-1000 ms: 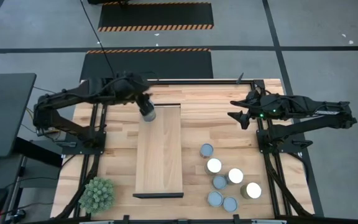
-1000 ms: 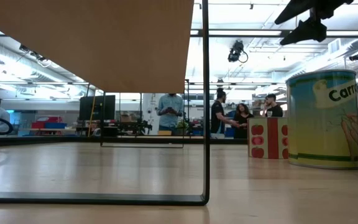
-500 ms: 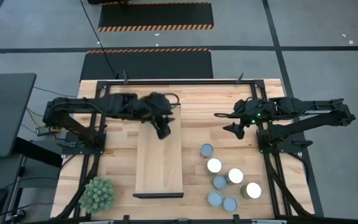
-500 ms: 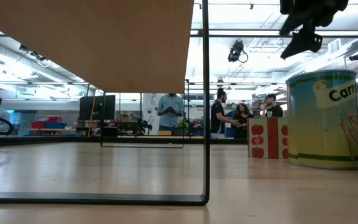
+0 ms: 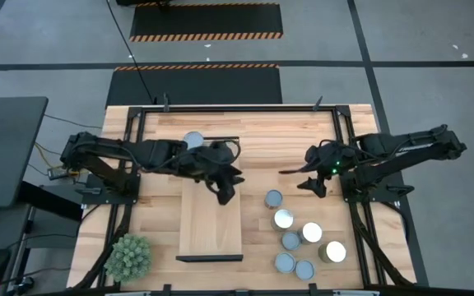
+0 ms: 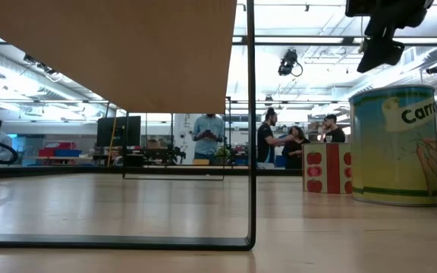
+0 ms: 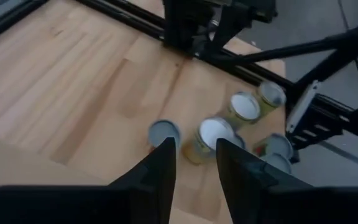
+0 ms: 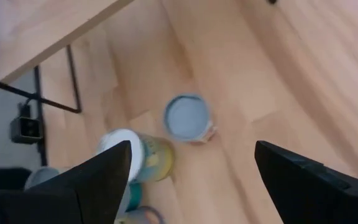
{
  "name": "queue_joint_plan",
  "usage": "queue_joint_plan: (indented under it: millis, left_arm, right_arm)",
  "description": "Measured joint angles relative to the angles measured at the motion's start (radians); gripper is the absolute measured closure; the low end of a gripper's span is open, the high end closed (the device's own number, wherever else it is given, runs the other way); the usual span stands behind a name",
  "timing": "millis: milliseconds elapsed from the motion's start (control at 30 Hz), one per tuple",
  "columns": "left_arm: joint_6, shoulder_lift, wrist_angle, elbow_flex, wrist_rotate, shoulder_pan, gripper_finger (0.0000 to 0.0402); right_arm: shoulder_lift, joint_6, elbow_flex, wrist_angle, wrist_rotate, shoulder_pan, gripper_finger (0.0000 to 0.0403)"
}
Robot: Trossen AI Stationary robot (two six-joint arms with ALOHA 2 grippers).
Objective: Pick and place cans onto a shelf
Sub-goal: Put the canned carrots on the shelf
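Cans [image 5: 295,235]: round metal tins, silvery tops.

Pale wood is seen in the shelf [image 5: 211,215], with dark ends, against the warmer striped wood of the surface [image 5: 155,222]. The cans [image 5: 301,234] are topped in blue-grey or bright white; one can [image 6: 394,144] is printed teal and yellow. The plant [image 5: 128,256] is green.

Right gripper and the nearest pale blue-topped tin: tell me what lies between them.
Nothing: in the high view only bare wooden tabletop separates the open right gripper from the round pale blue-topped tin. The right wrist view agrees.
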Motion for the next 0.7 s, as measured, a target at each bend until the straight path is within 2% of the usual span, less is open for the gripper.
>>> queue_joint_plan:
  millis: [133,300,567,700]
  left_arm:
    - [0.073,0.0,-0.007,0.0,-0.019,-0.07,0.028]
    - [0.154,0.0,0.021,-0.015,-0.046,-0.157,0.028]
    - [0.198,0.0,0.104,-0.099,0.011,-0.195,0.0281]
    - [0.209,0.0,0.212,-0.157,0.028,-0.195,0.0281]
  right_arm:
    - [0.045,0.091,0.0,0.023,0.046,0.056,0.0054]
    - [0.096,0.226,0.006,0.033,0.049,0.119,0.0054]
    - [0.199,0.333,0.158,-0.021,0.158,0.213,0.0054]
    - [0.265,0.334,0.23,-0.074,0.164,0.231,0.0054]
